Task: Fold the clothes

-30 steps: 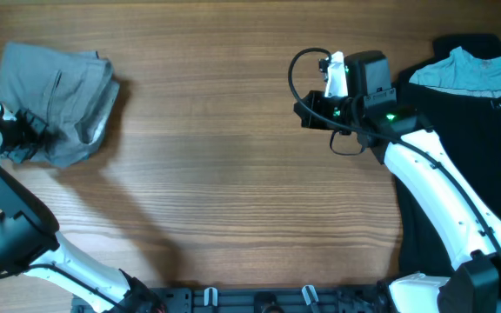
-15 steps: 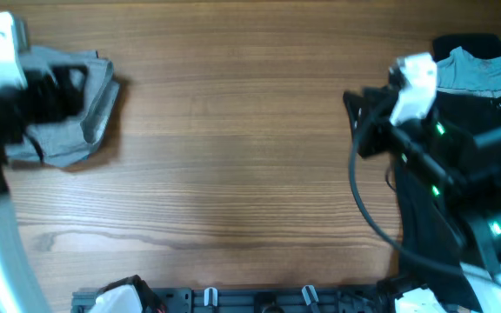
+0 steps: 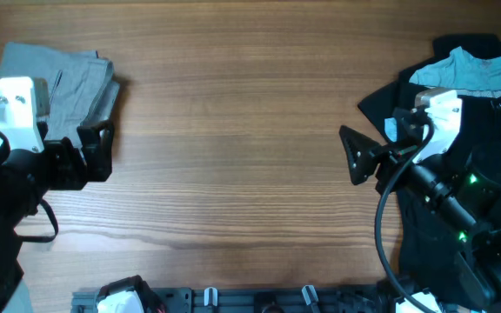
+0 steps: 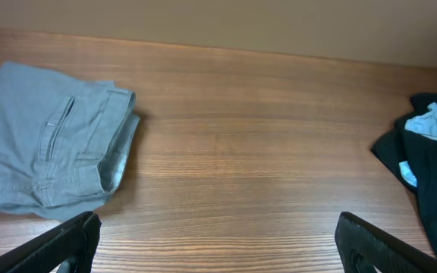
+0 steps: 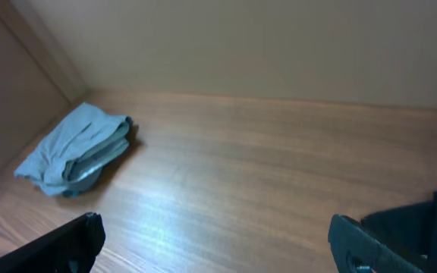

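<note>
- Overhead: you see the grey pants [image 3: 68, 78] lying folded in a compact bundle at the far left corner of the surface [image 3: 233, 130]. The left arm covers their near edge. The left hand [image 3: 103, 154] is spread wide and holds nothing. The right hand [image 3: 352, 156] is also released and empty, beside the black garment [image 3: 494, 130], which has a pale-blue shirt [image 3: 472, 69] on it.
- Left wrist: your left hand [image 4: 218, 220] shows both fingers far apart over bare wood. The pants [image 4: 48, 148] lie ahead to the left, waistband and slit pocket up, clear of the fingers.
- Right wrist: your right hand [image 5: 215, 221] is spread open. The pants [image 5: 78, 148] sit well away, by the side wall.
</note>
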You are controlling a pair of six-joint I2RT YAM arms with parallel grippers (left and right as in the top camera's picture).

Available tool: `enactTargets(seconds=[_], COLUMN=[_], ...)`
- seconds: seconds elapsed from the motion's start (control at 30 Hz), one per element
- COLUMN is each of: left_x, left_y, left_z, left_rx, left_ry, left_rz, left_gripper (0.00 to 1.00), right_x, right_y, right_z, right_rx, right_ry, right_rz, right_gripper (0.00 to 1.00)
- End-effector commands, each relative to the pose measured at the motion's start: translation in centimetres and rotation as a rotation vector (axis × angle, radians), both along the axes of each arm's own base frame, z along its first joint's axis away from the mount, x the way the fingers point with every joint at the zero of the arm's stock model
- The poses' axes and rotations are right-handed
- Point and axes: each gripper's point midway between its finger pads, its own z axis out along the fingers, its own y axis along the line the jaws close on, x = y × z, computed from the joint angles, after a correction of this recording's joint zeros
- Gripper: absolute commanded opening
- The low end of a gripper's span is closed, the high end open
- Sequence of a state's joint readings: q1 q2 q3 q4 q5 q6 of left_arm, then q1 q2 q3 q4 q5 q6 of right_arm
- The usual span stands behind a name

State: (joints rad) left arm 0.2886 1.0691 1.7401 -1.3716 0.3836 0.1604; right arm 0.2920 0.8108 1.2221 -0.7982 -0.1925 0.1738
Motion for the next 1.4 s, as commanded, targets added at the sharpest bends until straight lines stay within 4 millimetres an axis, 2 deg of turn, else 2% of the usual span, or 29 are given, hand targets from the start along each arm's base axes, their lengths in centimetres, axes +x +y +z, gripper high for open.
enactTargets(seconds=[0.0,0.13,0.17,0.23,0.3,0.4,0.53,0.63,0.73,0.8,0.83,0.93,1.07,1.2,1.27,1.37], left_x=[0.0,0.0,0.0,0.0,0.0,0.0,0.0,0.0,0.0,0.0,0.0,0.0,0.0,0.0,0.0,0.0], left_y=[-0.4,-0.4,-0.4,-0.4,-0.4,-0.4,-0.4,-0.4,-0.4,-0.4,-0.4,-0.4,-0.4,-0.4,-0.4,-0.4], left_z=[0.0,0.0,0.0,0.0,0.0,0.0,0.0,0.0,0.0,0.0,0.0,0.0,0.0,0.0,0.0,0.0], left_rx=[-0.001,-0.001,-0.001,0.000,-0.001,-0.001,0.000,-0.001,-0.001,-0.001,-0.001,-0.001,-0.001,-0.001,-0.001,-0.001], left_ry=[-0.004,-0.004,-0.003,-0.004,-0.004,-0.003,-0.004,-0.003,-0.004,-0.003,-0.004,-0.003,-0.003,-0.004,-0.003,-0.003], left_rz=[-0.024,-0.024,-0.024,-0.023,-0.024,-0.024,-0.023,-0.023,-0.024,-0.024,-0.024,-0.024,-0.024,-0.024,-0.024,-0.024], left_gripper=[1.00,1.00,1.00,1.00,1.00,1.00,1.00,1.00,1.00,1.00,1.00,1.00,1.00,1.00,1.00,1.00], right_x=[-0.7,-1.2,-1.2,-1.1,-1.2,-2.1,-3.9,-4.5,-4.5,-4.3,-4.2,-3.9,-2.8,-1.8,-1.5,-1.4], right_y=[0.8,0.7,0.2,-0.2,-0.2,-0.5,-1.4,-2.2,-2.7,-2.7,-2.6,-2.0,-1.7,-1.4,-1.5,-1.6], right_z=[-1.1,-3.3,-4.0,-3.8,-2.8,-0.1,0.9,0.6,-2.2,-5.8,-8.3,-12.2,-15.4,-17.2,-18.8,-18.7], right_rx=[0.066,0.209,0.195,0.172,0.131,-0.037,-0.178,-0.220,-0.217,-0.216,-0.218,-0.177,-0.084,-0.020,-0.023,-0.024], right_ry=[0.103,0.300,0.325,0.299,0.224,-0.004,-0.177,-0.314,-0.409,-0.416,-0.411,-0.451,-0.452,-0.482,-0.449,-0.452], right_rz=[0.017,-0.081,-0.112,-0.121,-0.083,0.025,0.067,0.043,0.010,0.006,0.010,0.028,0.002,-0.013,-0.019,-0.029], right_gripper=[1.00,1.00,1.00,0.99,1.00,1.00,1.00,1.00,1.00,1.00,1.00,1.00,1.00,1.00,1.00,1.00])
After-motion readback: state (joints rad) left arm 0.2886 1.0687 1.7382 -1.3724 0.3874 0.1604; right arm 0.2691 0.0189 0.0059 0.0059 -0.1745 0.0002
